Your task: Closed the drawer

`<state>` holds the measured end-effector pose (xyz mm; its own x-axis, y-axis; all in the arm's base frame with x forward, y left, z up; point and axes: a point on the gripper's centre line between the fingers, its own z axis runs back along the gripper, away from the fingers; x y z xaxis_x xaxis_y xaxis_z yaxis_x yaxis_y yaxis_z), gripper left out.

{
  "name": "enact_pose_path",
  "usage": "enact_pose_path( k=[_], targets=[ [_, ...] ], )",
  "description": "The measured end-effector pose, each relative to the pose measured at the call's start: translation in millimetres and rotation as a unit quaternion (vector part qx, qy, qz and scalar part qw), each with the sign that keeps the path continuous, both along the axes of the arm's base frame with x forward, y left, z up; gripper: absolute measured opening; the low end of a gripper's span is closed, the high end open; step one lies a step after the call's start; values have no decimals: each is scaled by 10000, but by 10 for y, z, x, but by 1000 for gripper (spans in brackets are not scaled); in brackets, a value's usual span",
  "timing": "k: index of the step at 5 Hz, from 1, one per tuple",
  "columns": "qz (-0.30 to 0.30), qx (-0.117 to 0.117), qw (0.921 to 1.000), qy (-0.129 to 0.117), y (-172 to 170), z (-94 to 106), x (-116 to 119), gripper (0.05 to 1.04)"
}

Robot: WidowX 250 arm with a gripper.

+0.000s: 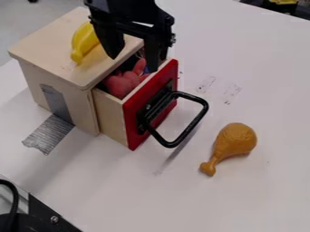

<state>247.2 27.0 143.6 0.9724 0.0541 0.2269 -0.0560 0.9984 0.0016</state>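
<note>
The box point(45, 43) and drawer point(111, 115) are built of pale, smooth, matt wood; the drawer's front point(134, 131) is coated in smooth red. A glossy sheen is shown by the black handle point(191, 126). Creased, metallic-looking tape point(48, 133) is stuck on. The banana point(84, 41) and drumstick point(236, 140) are seemingly moulded in plastic, the drumstick slightly dimpled. The white tabletop point(260, 204) is finished smooth.

1. And here's the white tabletop point(266, 199), running wide, dark scuffs point(231, 93) at two o'clock!
2. Out past ten o'clock, there's grey floor point(15, 22)!
3. Between one and two, something black point(295, 11) beyond the table's edge!
4. Soft shadows toward eight!
</note>
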Motion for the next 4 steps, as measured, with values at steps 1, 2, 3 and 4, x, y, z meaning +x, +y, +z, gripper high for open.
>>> enact_pose_path(
  k=[1, 2, 3, 4],
  targets=[
    [7, -18, 9999, 137, -3, -69, -29, 993],
    [-112, -80, 9991, 398, -244, -298, 68, 993],
    [-365, -67, 9976, 593, -508, -521, 133, 993],
    [-577, -29, 9957, 722, -678, -720, 176, 993]
  ],
)
